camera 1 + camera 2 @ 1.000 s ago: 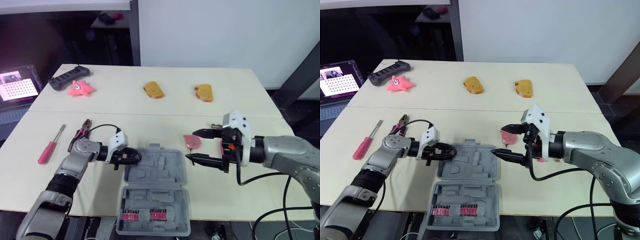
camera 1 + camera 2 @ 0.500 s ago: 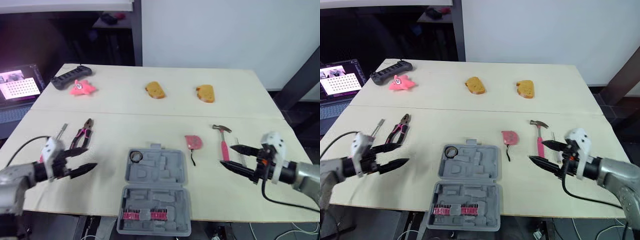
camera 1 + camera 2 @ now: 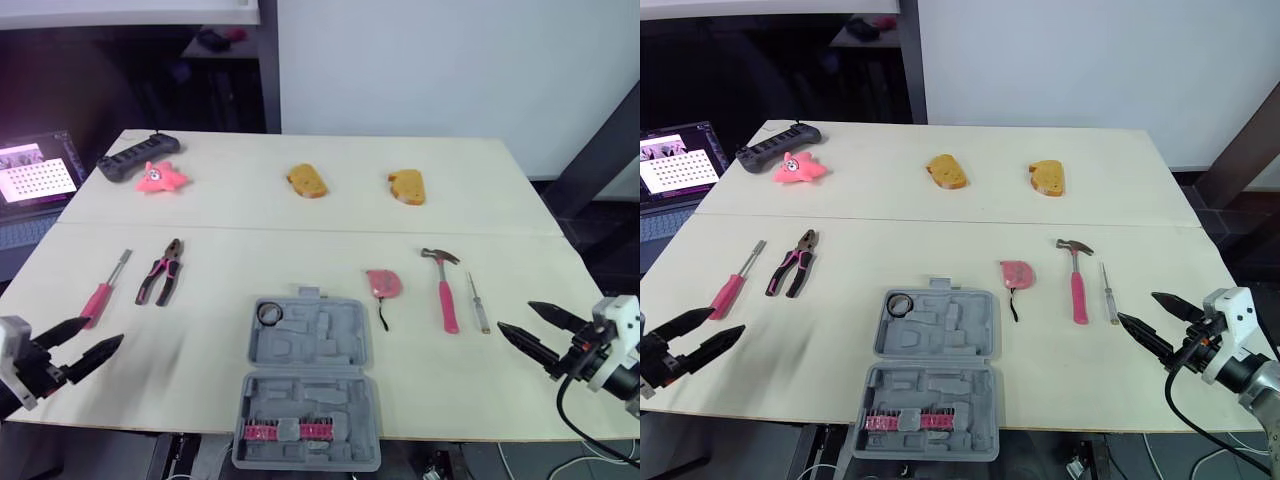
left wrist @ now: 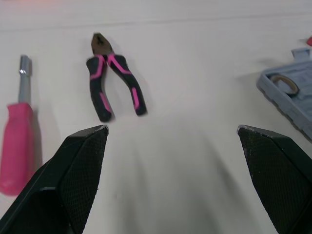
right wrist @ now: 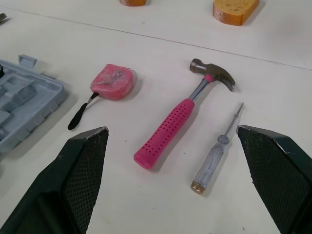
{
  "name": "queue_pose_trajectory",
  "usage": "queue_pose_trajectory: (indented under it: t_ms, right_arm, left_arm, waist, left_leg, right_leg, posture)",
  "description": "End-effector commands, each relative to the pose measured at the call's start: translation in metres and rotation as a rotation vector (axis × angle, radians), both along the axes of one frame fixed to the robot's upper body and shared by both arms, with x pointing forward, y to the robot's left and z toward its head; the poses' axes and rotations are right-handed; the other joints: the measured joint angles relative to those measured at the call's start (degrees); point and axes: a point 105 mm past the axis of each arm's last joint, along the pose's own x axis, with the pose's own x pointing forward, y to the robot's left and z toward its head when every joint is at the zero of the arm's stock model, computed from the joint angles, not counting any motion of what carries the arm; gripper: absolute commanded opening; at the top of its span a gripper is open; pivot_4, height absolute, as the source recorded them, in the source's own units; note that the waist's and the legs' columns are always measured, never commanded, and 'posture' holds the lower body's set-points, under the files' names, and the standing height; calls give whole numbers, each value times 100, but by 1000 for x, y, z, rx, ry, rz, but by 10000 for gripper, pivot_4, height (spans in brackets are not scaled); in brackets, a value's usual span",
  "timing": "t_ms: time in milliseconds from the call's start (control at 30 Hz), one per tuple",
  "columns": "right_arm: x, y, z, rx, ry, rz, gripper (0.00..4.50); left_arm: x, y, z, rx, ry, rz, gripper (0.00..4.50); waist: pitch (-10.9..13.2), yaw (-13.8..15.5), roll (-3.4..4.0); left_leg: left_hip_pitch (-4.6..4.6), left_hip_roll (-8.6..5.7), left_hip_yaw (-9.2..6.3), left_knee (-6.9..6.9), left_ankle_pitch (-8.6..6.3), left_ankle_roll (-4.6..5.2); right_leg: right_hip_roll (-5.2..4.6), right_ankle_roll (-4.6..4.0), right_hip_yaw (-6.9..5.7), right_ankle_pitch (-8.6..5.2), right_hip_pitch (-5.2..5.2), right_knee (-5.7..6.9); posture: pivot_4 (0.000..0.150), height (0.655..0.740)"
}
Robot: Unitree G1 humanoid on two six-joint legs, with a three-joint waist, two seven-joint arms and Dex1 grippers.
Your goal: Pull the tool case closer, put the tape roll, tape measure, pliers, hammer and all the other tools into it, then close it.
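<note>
Case (image 3: 355, 350) open at near edge of table (image 3: 300, 210), tape roll (image 3: 269, 314) seated in its 11 o'clock corner. Left gripper (image 3: 107, 331), right gripper (image 3: 515, 316) spread wide, nothing held. Hammer (image 3: 447, 300) placed at 10 o'clock from right gripper, handle along 12–6; pliers (image 3: 162, 277) at 1 o'clock from left gripper.

The left gripper (image 3: 105, 331) has pulled away from the tool case's (image 3: 310, 372) far-left corner. It now sits by the pink screwdriver's (image 3: 100, 295) handle end, fingers spread, and the tape roll (image 3: 268, 314) it covered lies bare in that corner pocket. The right gripper (image 3: 515, 316) has drawn back from beside the tape measure (image 3: 384, 283) — out past the hammer (image 3: 446, 290) and the clear-handled screwdriver (image 3: 479, 302).
</note>
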Motion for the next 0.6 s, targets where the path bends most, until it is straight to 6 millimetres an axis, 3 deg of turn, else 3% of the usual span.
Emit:
queue_pose_trajectory:
  t_ms: [33,267,333,600]
  right_arm:
    - [3,8,14,-1,-52,15,45000]
    - [14,47,35,-1,-87,116,45000]
    - [16,64,45,-9,-102,150,45000]
    - [4,114,51,-36,-58,155,45000]
  left_arm:
    - [7,-20,20,-10,-33,-99,44458]
    - [39,-91,66,-28,-51,-395,44458]
    - [47,-122,78,2,-54,-529,44458]
    - [70,-189,95,100,-83,-770,44458]
  waist:
    - [0,10,0]
    - [1,4,3]
    - [1,3,5]
    - [0,12,9]
  left_leg:
    - [0,0,0,1,0,0]
    - [-1,0,-1,1,0,-1]
    - [-2,-1,-1,2,1,-2]
    - [-2,-1,-6,-1,1,-2]
  right_leg:
    - [-1,0,0,0,1,0]
    - [-1,2,0,1,2,0]
    - [-1,6,0,3,3,1]
    - [5,24,-1,13,1,2]
  posture:
    - [1500,7150]
    - [1500,7150]
    - [1500,7150]
    - [1500,7150]
